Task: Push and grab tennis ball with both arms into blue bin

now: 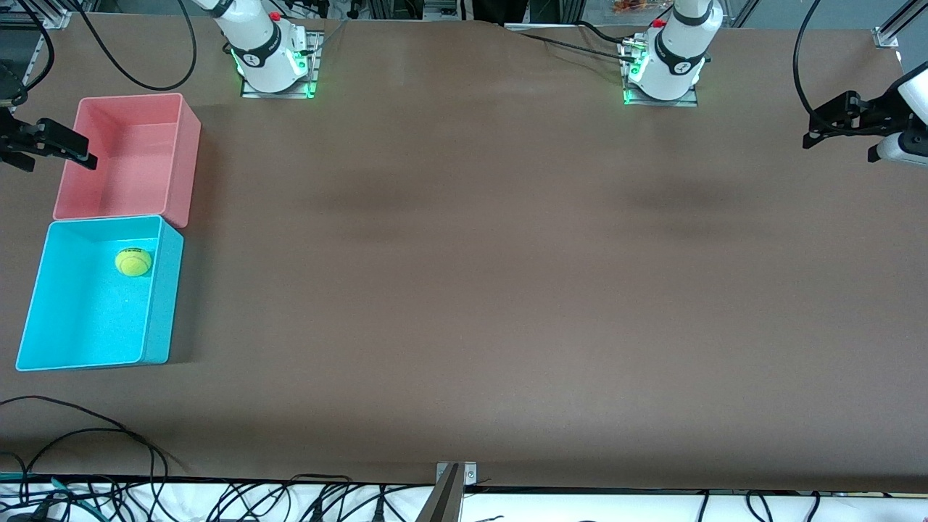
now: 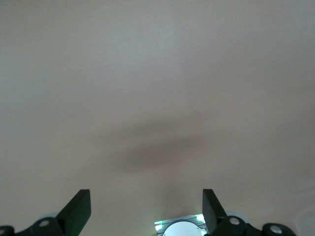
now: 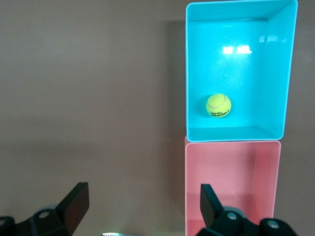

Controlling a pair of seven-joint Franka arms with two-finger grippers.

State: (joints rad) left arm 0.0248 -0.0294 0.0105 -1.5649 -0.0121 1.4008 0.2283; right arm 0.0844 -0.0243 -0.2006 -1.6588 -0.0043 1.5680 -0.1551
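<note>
Front view crops both spread grippers, left (image 1: 834, 130), right (image 1: 58, 145); tennis ball (image 1: 133, 262) in blue bin (image 1: 87, 348).

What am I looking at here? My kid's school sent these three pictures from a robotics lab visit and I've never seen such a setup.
These are two white robot arms bolted to a brown table. One picture is taken from high across the table; the two others come from cameras on each arm's wrist.

The left gripper is open and holds nothing; it hangs over bare table at its arm's end. The right gripper is also open and empty, up by the pink bin.

On the table, the blue bin sits against the pink bin, nearer to the front camera. The tennis ball lies inside the blue bin, so the job looks finished.
</note>
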